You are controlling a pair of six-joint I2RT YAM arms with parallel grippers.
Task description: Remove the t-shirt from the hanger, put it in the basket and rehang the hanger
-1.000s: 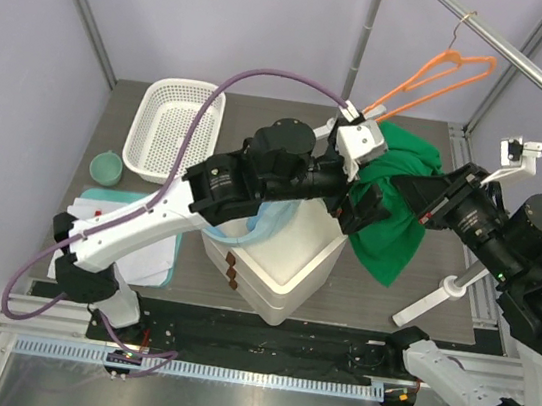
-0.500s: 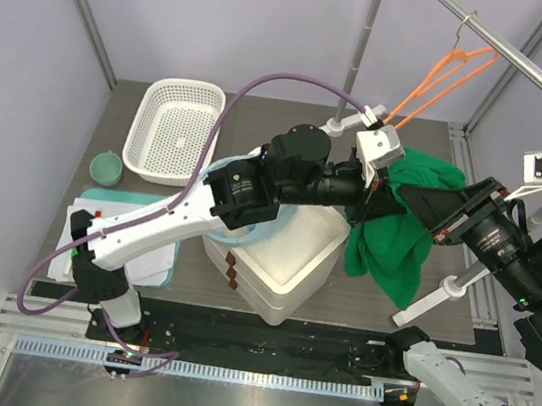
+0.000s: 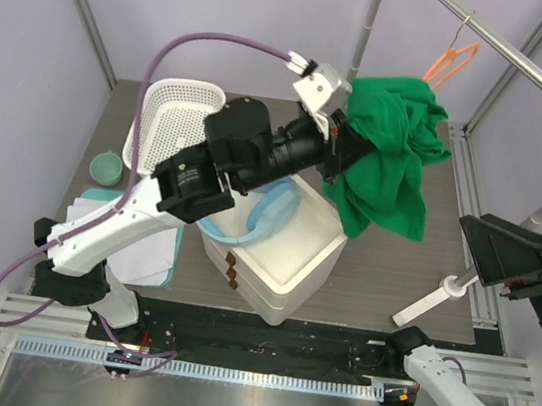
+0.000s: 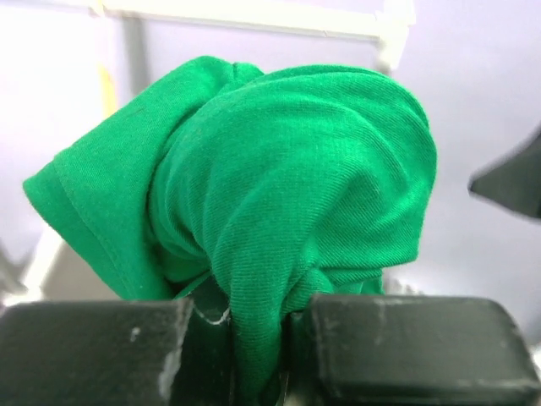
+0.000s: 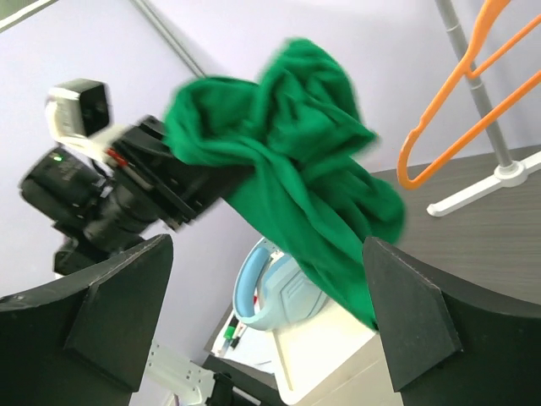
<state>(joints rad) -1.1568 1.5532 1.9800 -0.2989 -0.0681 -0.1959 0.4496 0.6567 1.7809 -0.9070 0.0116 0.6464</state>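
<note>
The dark green t-shirt (image 3: 390, 159) hangs bunched in the air above the white box, with my left gripper (image 3: 341, 137) shut on a fold of it. In the left wrist view the t-shirt (image 4: 287, 186) is pinched between the two black fingers (image 4: 397, 347). The orange hanger (image 3: 451, 59) hangs bare on the rail just behind the cloth. In the right wrist view the hanger (image 5: 473, 110) is apart from the t-shirt (image 5: 287, 161). My right gripper (image 3: 491, 256) is at the right edge, open and holding nothing (image 5: 266, 279).
A white box (image 3: 289, 256) with a pale blue ring-shaped object (image 3: 264, 217) on it stands under the shirt. A white basket (image 3: 167, 118) and a small green bowl (image 3: 105, 168) are at the back left. The metal rail (image 3: 532, 68) runs across the back right; a white stand (image 3: 428, 306) lies beside the box.
My left gripper shut on the t-shirt and lifted it up and back. My right gripper opened, let the cloth go and drew back to the right. The hanger swung.
</note>
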